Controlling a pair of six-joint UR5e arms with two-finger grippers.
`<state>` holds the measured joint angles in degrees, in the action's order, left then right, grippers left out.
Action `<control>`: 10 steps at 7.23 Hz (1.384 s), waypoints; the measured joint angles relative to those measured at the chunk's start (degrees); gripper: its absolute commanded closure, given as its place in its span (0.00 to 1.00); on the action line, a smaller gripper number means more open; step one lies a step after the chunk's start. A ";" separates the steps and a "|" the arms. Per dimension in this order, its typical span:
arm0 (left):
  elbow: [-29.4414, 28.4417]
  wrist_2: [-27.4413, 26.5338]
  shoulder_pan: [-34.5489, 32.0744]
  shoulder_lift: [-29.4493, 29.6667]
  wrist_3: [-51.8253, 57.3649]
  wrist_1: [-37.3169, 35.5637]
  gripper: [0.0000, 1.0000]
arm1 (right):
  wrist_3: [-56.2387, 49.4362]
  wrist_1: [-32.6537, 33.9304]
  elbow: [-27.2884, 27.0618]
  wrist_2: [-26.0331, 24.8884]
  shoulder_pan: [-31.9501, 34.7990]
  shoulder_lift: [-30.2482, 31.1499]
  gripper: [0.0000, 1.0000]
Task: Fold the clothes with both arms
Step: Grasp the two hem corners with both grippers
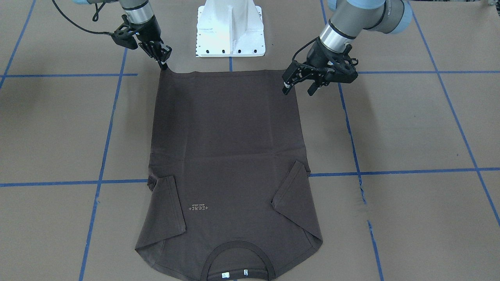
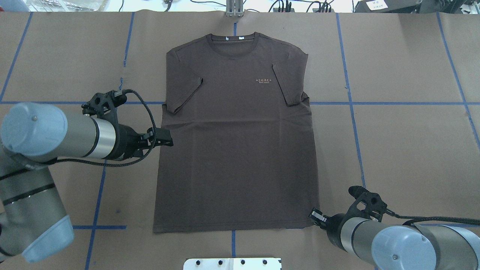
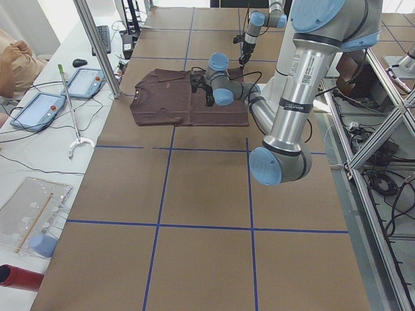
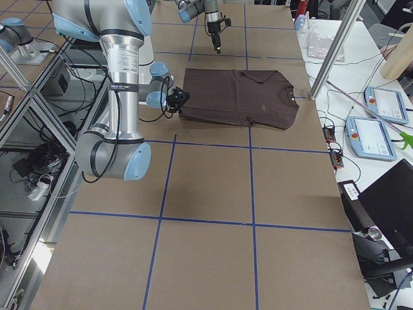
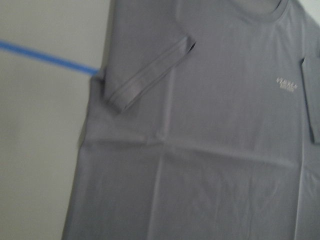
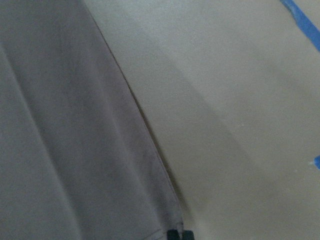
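Observation:
The dark brown T-shirt (image 1: 230,136) lies flat and front up on the brown table, its collar (image 2: 232,41) far from the robot and both sleeves folded in over the chest. My right gripper (image 1: 165,64) is down at the hem corner on the robot's right (image 2: 313,221), shut on the cloth there; the right wrist view shows that corner (image 6: 170,220) right at its fingertips. Open and empty, my left gripper (image 1: 299,89) hangs raised above the shirt's other side edge (image 2: 161,150). From up there the left wrist view looks down on a folded sleeve (image 5: 145,75).
The white pedestal base (image 1: 230,29) stands just behind the hem. Blue tape lines (image 2: 393,103) cross the table. Tablets (image 3: 84,81), a metal post (image 3: 97,45) and a person's hand (image 3: 16,52) are past the collar end.

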<state>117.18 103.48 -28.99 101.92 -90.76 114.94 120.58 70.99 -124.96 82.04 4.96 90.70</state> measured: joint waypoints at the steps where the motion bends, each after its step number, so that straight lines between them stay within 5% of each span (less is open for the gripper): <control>1: 1.54 -5.17 4.94 -2.48 -3.54 -1.61 0.11 | 0.00 0.01 -0.40 0.08 0.17 0.05 1.00; 4: 1.85 -12.88 14.83 -3.72 -11.14 -5.46 0.14 | 0.01 0.02 -0.64 0.00 0.54 0.09 1.00; 10: -0.66 -14.09 20.78 -4.14 -15.52 -6.24 0.22 | -0.08 0.04 -0.55 0.04 0.58 0.13 1.00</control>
<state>116.52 89.39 -8.22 97.78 -106.27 108.70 120.50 71.03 -125.51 82.08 5.54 90.83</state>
